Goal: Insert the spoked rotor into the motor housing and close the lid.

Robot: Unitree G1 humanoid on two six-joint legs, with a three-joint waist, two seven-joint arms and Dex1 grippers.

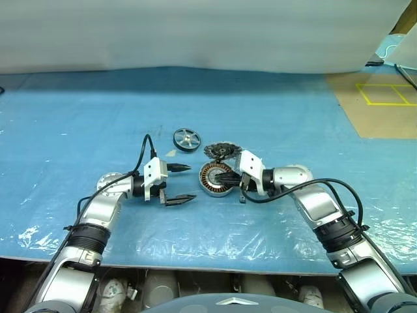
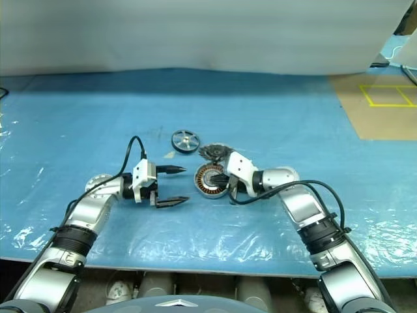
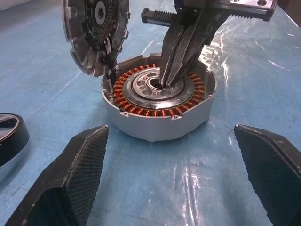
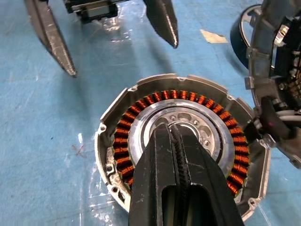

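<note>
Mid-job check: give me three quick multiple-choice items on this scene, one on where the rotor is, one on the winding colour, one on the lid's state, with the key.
1. Where is the rotor?
A. inside the housing
B. on the blue table, apart from the housing
C. in the left end effector

2. What colour are the windings in the housing?
A. copper-orange
B. green
C. white

3. How is the lid?
A. shut flat on the housing
C. lying loose on the table
B. swung up, open, at the housing's edge

Key: 1 B, it lies on the table behind the housing; 2 A, an orange ring shows in both wrist views; 3 B, it stands upright beside the exposed windings.
</note>
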